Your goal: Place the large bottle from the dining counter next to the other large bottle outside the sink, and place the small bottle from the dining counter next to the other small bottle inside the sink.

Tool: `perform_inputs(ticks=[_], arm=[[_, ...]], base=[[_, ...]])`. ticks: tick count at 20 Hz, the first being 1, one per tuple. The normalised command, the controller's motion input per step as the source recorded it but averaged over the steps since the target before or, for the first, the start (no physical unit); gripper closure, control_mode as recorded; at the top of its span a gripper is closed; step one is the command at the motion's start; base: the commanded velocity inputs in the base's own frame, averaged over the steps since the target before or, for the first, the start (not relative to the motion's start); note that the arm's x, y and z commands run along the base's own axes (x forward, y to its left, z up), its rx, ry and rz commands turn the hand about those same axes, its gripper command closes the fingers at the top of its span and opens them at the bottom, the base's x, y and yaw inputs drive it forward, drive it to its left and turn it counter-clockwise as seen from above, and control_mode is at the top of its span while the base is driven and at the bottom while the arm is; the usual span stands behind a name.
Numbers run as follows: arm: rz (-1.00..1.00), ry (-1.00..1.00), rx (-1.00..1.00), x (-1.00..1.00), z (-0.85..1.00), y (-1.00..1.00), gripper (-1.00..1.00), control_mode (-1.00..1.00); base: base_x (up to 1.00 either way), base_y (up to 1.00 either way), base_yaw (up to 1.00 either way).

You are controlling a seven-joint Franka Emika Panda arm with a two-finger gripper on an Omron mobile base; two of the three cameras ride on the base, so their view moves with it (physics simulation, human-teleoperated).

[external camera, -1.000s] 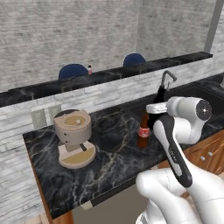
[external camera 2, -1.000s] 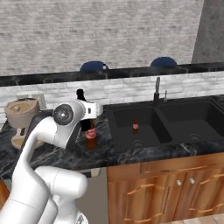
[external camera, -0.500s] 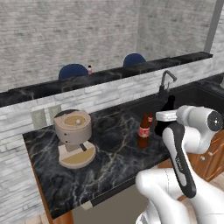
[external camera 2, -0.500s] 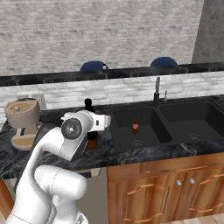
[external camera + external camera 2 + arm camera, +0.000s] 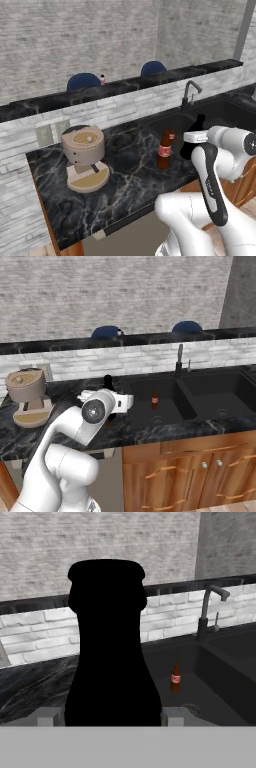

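At hand: gripper [image 5: 111, 715] clamped on large black bottle [image 5: 110, 652], fingers [image 5: 50, 716] tight on both flanks. Vs. a sec ago: arm swung round, bottle lowered, now upright just beside amber bottle [image 5: 164, 150] on its sink side. Base on worktop? Can't tell. Judgement: 1st placement nearly done; release, retreat next. Beyond: sink [image 5: 227, 679], small red-label bottle [image 5: 175, 678] standing inside. Far back: dining counter [image 5: 130, 86], small pink bottle [image 5: 102, 79] not yet fetched.

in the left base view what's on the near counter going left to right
Coffee machine → amber-brown bottle → black bottle, at the gripper → faucet.
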Motion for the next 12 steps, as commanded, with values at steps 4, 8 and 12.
perform_inputs(ticks=[4,8,12], arm=[[0.04,0.03,0.02,0.00,-0.25,-0.18,1.00,-1.00],[0.05,0.01,0.02,0.00,-0.25,-0.13,1.00,-1.00],[0.04,0.00,0.00,0.00,-0.25,-0.02,1.00,-1.00]], base=[[0.00,0.00,0.00],[0.00,0.00,0.00],[0.00,0.00,0.00]])
